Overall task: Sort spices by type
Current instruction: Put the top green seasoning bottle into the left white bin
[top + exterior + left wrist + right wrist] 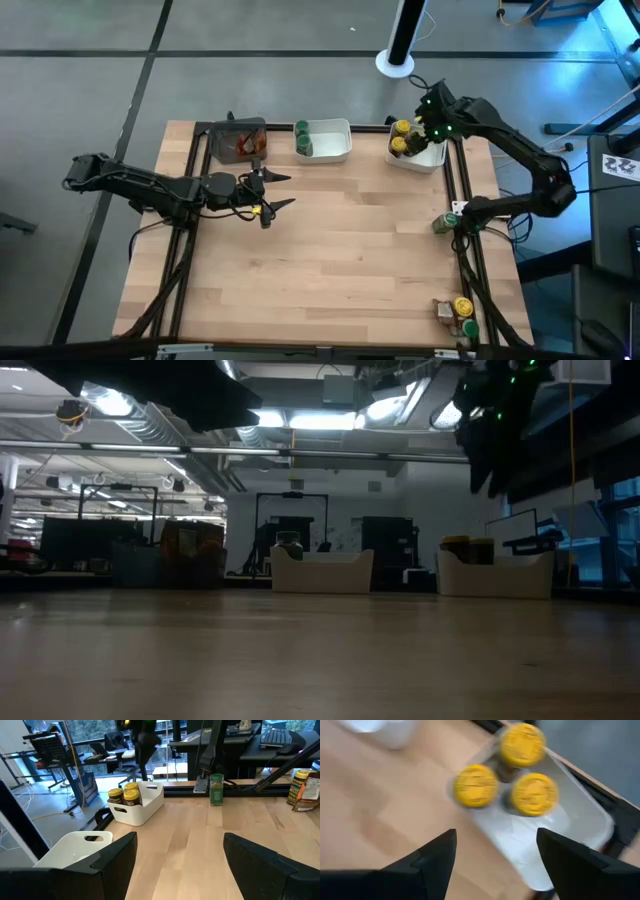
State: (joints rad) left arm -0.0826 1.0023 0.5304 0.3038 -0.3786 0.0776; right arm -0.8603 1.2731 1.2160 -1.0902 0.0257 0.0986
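Three yellow-lidded spice jars [520,775] stand in the white tray [425,157] at the table's far right. My right gripper [496,832] hangs open above that tray [432,128] and touches nothing. Green-lidded jars [302,140] stand in the middle white tray [335,140]. Reddish-brown packets [248,146] are in the dark tray [225,133]. One green jar [443,222] stands at the right edge. Two more jars [457,313] and a brown packet stand at the near right corner. My left gripper [282,190] is open, above bare table near the dark tray.
Black frame rails run along the table's left side [190,250] and right side [465,260]. Between the trays and the near edge lies bare wooden table top [340,260]. A black and white post on a round base [397,60] stands on the floor beyond the far edge.
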